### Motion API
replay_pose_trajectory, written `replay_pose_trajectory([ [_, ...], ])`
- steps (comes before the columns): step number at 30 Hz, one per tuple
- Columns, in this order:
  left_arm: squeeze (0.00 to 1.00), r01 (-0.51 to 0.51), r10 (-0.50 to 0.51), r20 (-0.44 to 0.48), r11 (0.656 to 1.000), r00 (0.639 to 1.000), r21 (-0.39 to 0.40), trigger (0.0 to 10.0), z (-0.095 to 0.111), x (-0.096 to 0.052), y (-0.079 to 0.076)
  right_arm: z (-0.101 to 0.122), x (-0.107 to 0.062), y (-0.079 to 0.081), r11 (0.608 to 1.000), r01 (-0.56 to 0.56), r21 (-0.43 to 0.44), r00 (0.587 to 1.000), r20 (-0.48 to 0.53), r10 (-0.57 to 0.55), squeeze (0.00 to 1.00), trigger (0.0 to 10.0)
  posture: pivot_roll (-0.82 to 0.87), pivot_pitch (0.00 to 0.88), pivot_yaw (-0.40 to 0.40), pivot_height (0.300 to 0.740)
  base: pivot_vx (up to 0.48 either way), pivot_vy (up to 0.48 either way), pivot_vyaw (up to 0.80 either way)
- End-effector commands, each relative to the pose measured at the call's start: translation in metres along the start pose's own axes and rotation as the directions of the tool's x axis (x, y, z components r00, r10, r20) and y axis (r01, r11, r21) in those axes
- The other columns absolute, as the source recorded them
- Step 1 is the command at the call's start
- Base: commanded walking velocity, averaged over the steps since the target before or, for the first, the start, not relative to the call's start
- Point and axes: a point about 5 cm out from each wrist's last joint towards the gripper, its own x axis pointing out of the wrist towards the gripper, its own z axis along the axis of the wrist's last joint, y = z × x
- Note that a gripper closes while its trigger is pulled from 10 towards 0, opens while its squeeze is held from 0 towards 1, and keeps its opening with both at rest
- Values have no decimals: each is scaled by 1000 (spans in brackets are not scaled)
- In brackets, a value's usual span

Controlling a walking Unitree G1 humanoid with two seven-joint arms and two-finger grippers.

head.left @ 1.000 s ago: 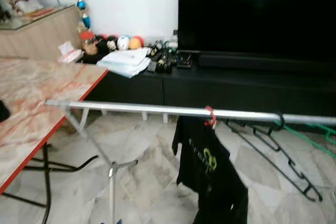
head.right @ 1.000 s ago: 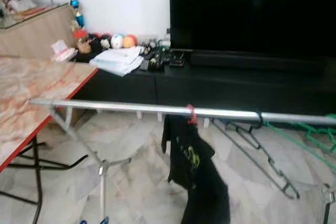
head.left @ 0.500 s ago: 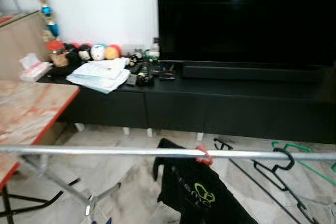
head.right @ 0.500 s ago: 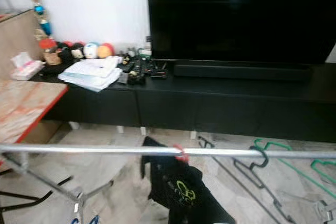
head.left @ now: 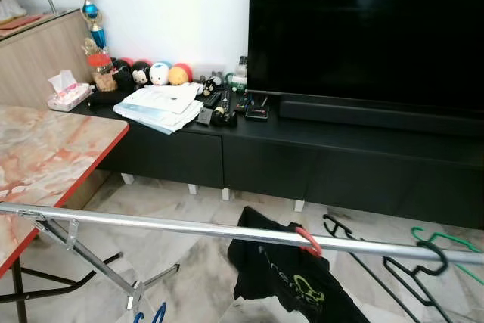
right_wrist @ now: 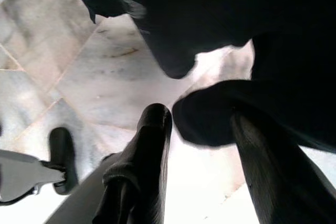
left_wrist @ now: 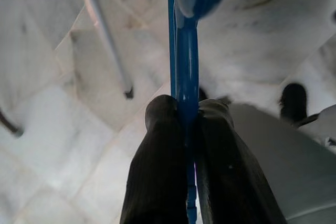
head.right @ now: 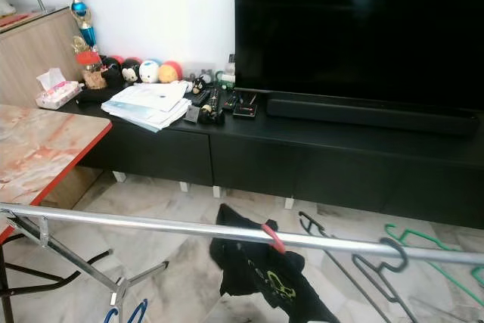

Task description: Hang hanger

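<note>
Marble floor tiles (head.left: 189, 262) spread beneath a silver rail (head.left: 166, 225) that crosses the near scene from left to right, with a black TV console (head.left: 318, 156) and a large dark television (head.left: 363, 28) against the far wall. Compared with half a second ago, the whole scene has been shifted right and slightly down in the head views, so more of the marble-topped table (head.left: 53, 156) on the left is taken in; this is judged a turn of the camera, not a move of the things. A black shirt (head.left: 283, 277) on a red hanger hook (head.left: 307, 240) and a bare black hanger (head.left: 423, 266) are already hung on the rail, towards the right.

A blue hanger (left_wrist: 186, 77) is clamped between the fingers of the left gripper (left_wrist: 186, 114), held low at the near edge, below the rail; its blue tips (head.right: 125, 314) are seen there. The right gripper (right_wrist: 202, 119) is held parted, with nothing between its fingers, beside dark cloth.

With a bare stretch of rail now faced, the hanger is judged ready to be lifted and hooked over it; that step is not yet done.
</note>
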Motion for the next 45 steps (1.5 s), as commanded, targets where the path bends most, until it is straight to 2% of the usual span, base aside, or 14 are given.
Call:
replay_pose_trajectory([
  [1,0,-10,10,8,1000,1000,26,10000,-1,-1,4,0,0,2,1000,-5,3,1000,-4,5,0,10000,-48,0,36,740,0,0,0],
  [4,0,-28,27,60,999,998,22,10000,3,-2,5,0,0,1,1000,-5,1,1000,-5,5,0,10000,-43,0,34,740,0,0,0],
  [7,0,4,-11,78,996,997,91,10000,7,-1,2,0,0,1,1000,-6,-2,1000,-6,6,0,10000,-42,0,35,740,0,0,0],
  [10,0,79,-153,339,972,928,222,10000,74,-4,8,0,0,0,1000,-9,-15,1000,-5,9,0,10000,-38,0,33,740,0,0,0],
  [13,0,99,-205,343,948,917,301,10000,73,-9,9,0,0,0,1000,-11,-19,1000,-4,11,0,10000,-29,0,28,740,0,0,0],
  [15,0,63,-228,374,912,899,405,10000,74,-18,18,1,0,-1,999,-16,-34,1000,-6,16,0,10000,-21,0,23,740,0,0,0],
  [16,0,63,-228,374,912,899,405,10000,74,-18,18,1,0,-1,999,-16,-34,1000,-6,16,0,10000,-21,0,23,740,0,0,0],
  [19,0,115,-313,348,866,884,487,10000,74,-26,20,1,0,-1,999,-19,-41,1000,-6,19,0,10000,-19,0,22,740,0,0,0],
  [21,0,212,-407,263,809,875,548,10000,68,-32,17,1,0,-1,999,-21,-42,1000,-3,21,0,10000,-19,0,22,740,0,0,0],
  [23,0,229,-444,227,759,867,610,10000,68,-38,18,2,0,-1,999,-22,-40,1000,1,22,0,10000,-20,0,22,740,0,0,0],
  [27,0,109,-396,373,794,839,597,10000,103,-50,29,2,0,-1,999,-24,-46,1000,0,24,0,10000,-7,0,14,740,0,0,0],
  [31,0,72,-421,443,784,792,617,10000,135,-55,21,4,0,-1,999,-33,-36,999,14,33,0,10000,-13,0,17,740,0,0,0],
  [39,0,81,-450,433,760,781,645,10000,145,-59,7,5,0,0,999,-37,-27,999,25,38,0,10000,-23,0,18,740,0,0,0],
  [45,0,43,-430,493,784,757,619,10000,155,-69,7,5,0,-1,999,-41,-35,999,25,42,0,10000,-17,0,11,740,0,0,0],
])
